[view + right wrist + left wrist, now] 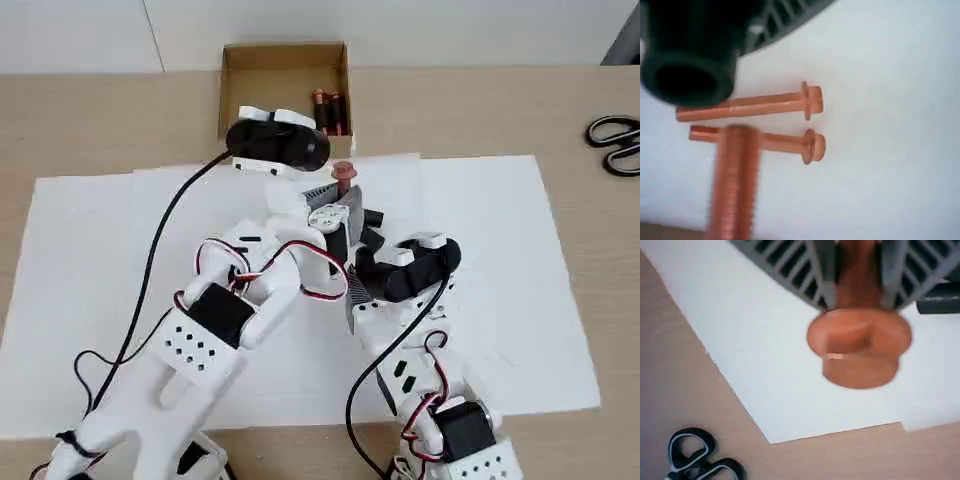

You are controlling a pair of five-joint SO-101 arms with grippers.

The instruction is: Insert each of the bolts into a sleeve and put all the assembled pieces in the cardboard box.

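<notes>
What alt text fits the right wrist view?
A black sleeve in the right end effector shows its open bore, with a copper bolt shaft close by. Two more copper bolts lie side by side on white paper.

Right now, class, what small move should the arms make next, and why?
Probably nudge the bolt in the left jaws sideways until its tip faces the opening of the sleeve in the right jaws: the shaft sits beside the bore, not inside it.

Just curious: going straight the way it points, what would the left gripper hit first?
Probably the white paper: beyond the bolt the left gripper holds lies bare sheet, though depth is unclear.
</notes>
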